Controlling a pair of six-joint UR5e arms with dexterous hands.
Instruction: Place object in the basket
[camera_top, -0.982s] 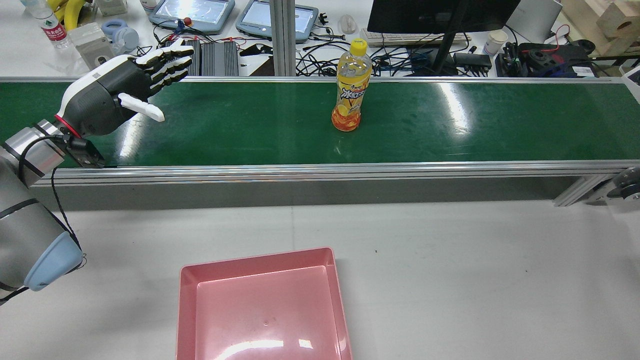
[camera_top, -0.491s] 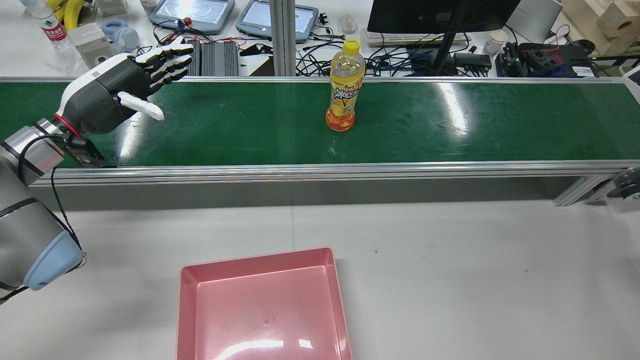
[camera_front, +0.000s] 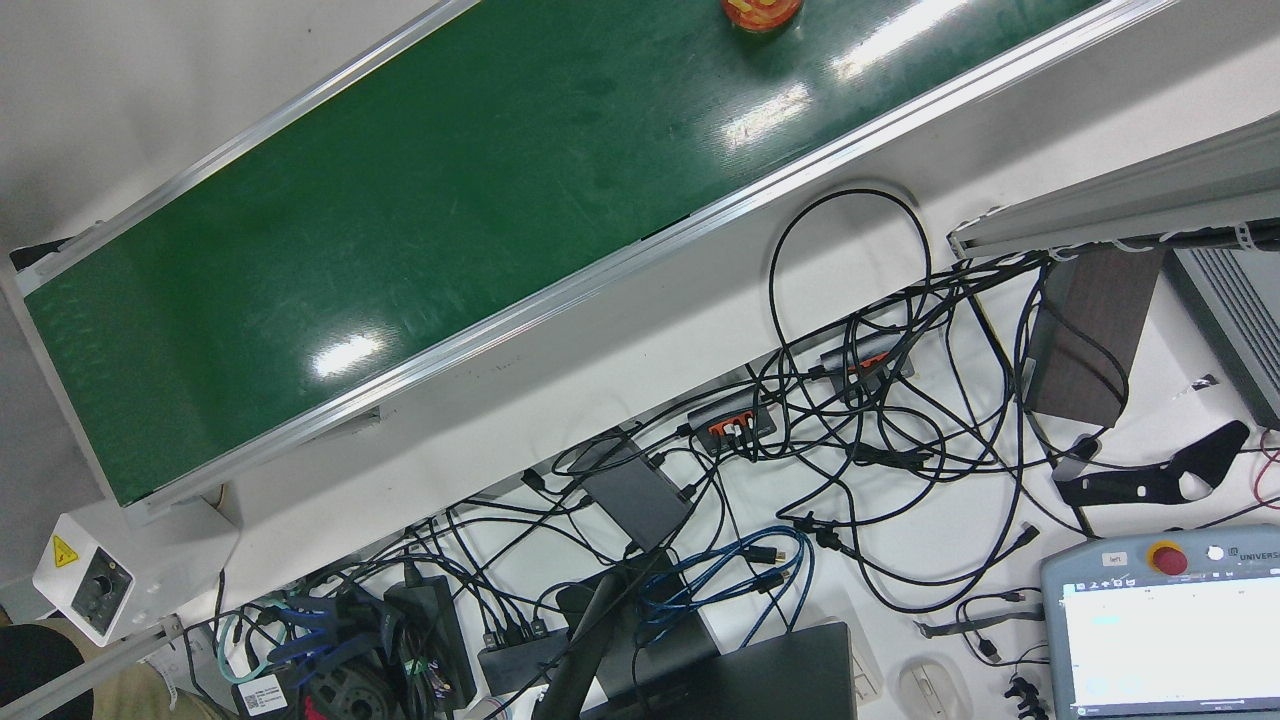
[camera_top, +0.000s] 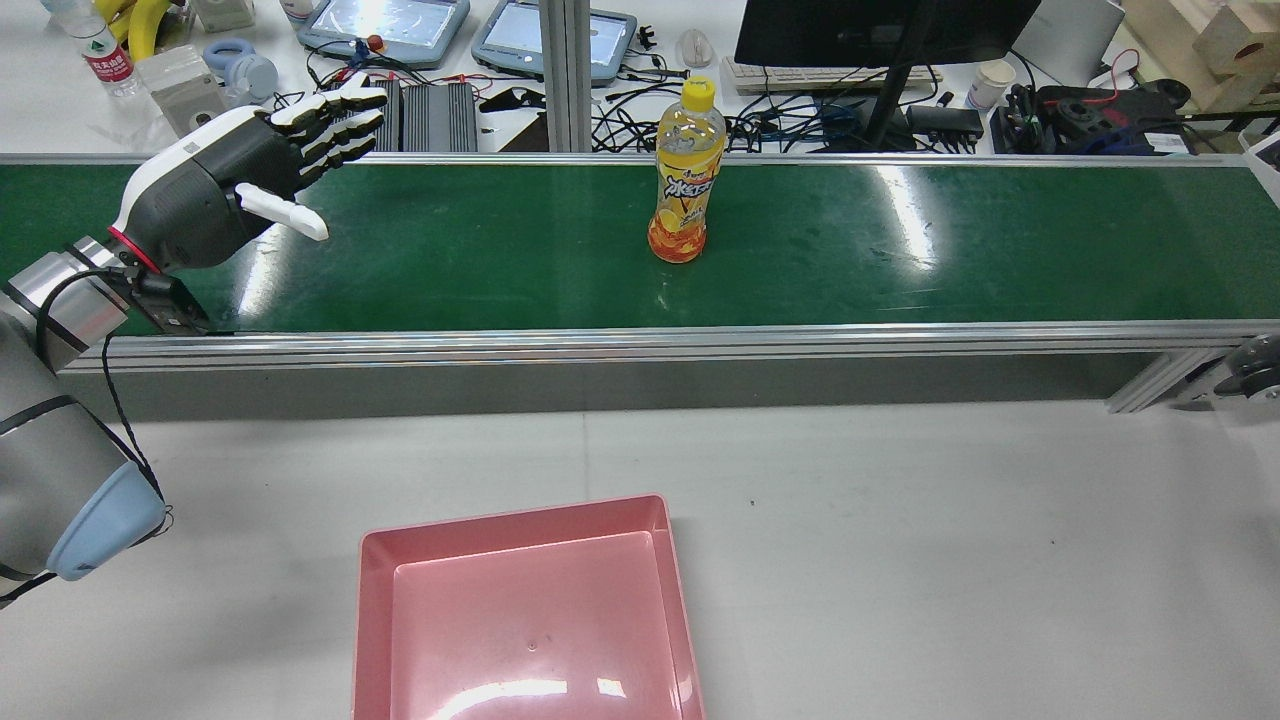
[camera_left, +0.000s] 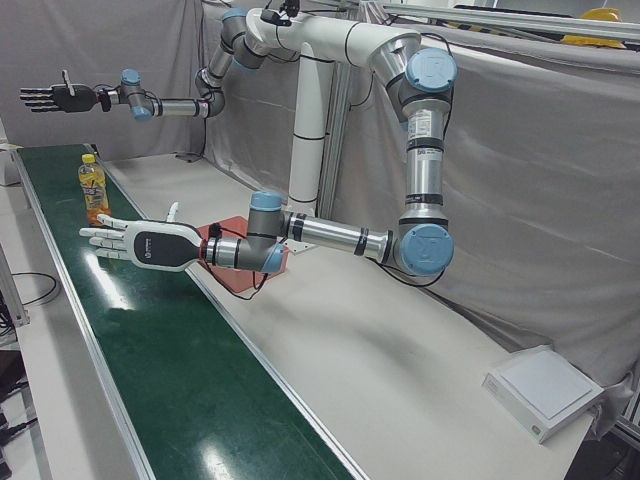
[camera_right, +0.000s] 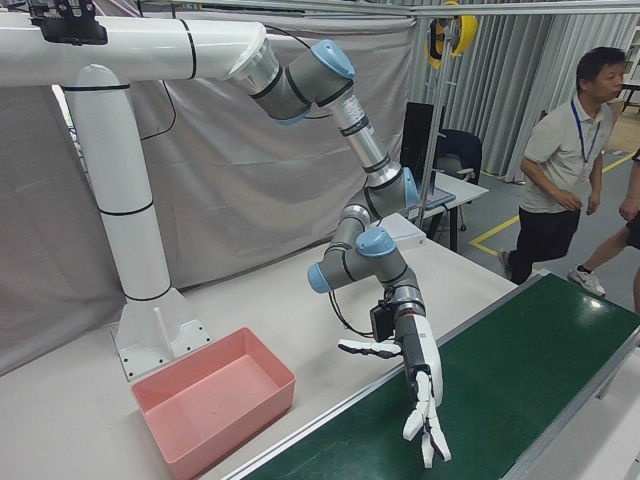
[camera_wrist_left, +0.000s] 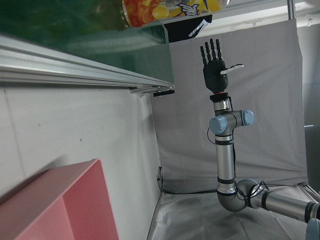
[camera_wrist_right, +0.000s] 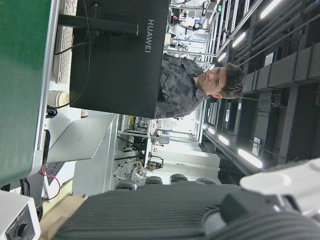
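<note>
- Left hand (camera_top: 215, 190), grey-and-white, upper left of rear view: fingers spread flat, holding nothing.
- Right hand (camera_left: 62, 97): also splayed, raised.
- Clear plastic orange-drink bottle (camera_top: 684, 184), yellow cap, upright on glossy green conveyor belt (camera_top: 500, 250), top centre.
- Pink plastic rectangular basket (camera_top: 525, 610), bottom centre.
- Black monitor (camera_wrist_right: 120, 55) reads "HUAWEI".

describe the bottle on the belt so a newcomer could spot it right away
Find the long green belt running across the station beyond the white table. Near its middle stands a clear bottle of orange drink, upright, apart from the open left hand that hovers near the belt's end. Its yellow cap and orange fruit label mark it; nothing else is on the belt.
</note>
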